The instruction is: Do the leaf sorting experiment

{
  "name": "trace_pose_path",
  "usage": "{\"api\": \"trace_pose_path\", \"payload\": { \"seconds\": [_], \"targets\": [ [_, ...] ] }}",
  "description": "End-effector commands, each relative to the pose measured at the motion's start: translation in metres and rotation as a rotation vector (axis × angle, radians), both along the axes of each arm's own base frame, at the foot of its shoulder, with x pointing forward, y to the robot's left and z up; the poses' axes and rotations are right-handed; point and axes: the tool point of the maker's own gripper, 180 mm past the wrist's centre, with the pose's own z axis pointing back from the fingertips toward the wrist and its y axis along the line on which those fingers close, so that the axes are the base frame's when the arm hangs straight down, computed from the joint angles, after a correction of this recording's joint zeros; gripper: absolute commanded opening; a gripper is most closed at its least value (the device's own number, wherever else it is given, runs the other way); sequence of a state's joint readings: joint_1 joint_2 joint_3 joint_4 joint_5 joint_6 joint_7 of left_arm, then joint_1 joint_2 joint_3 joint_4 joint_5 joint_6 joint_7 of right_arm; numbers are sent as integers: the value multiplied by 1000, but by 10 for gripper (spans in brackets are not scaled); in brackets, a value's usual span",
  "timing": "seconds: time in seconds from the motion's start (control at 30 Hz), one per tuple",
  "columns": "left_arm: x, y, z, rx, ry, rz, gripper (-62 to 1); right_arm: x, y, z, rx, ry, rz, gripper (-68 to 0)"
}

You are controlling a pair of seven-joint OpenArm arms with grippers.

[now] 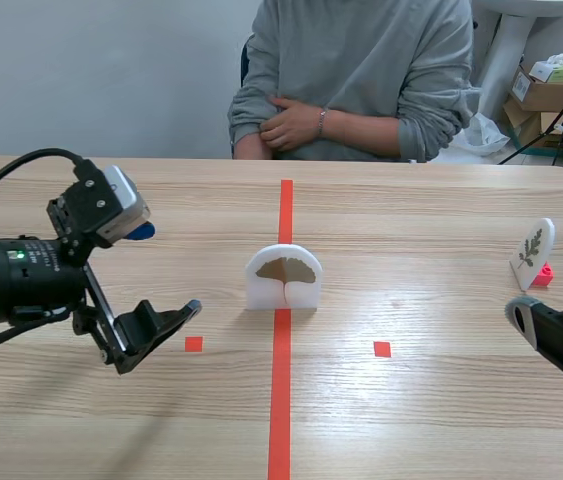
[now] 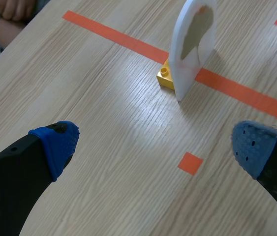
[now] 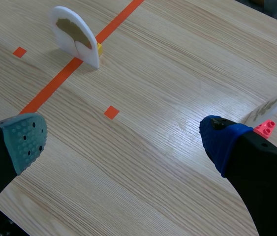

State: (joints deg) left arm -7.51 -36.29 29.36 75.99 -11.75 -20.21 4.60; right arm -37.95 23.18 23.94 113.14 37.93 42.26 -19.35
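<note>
i'm looking into what reads as a research lab: a pale wood worktop (image 1: 441,230) marked out with an orange-red tape line (image 1: 283,400) and small squares (image 1: 382,349), a white leaf plaque (image 1: 283,277) stood on the line as a test piece, a person (image 1: 361,70) seated across, a plain grey wall (image 1: 91,70) behind, cardboard boxes (image 1: 546,95) stacked at the far right.

Ahead of the left hand (image 2: 155,145), the white ginkgo card (image 2: 190,46) loses its top to the frame edge and hides most of the yellow brick (image 2: 165,77) at its foot. Just past the blue fingertip (image 3: 222,140) of the right hand (image 3: 123,140), the second card (image 3: 273,104) (nearly edge-on, leaf print unreadable) and the red brick (image 3: 266,129) are partly covered. The person (image 1: 351,70) across the desk (image 1: 411,250) is cut off above the shoulders.
</note>
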Motion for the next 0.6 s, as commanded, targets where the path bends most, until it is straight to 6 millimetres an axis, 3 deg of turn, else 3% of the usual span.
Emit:
{"api": "trace_pose_path", "payload": {
  "seconds": [0.0, 0.2, 0.57],
  "targets": [
    [9, -12, 9, -30, -24, -15, 14, 4, 0, 7, 3, -31, 6, -29],
    [25, -42, -6, -20, -1, -63, 14, 4, -1, 6, -4, -29, 6, -29],
    [34, -100, -38, -1, 63, -132, 14, 4, -1, 6, -5, -29, 6, -29]
  ]
}}
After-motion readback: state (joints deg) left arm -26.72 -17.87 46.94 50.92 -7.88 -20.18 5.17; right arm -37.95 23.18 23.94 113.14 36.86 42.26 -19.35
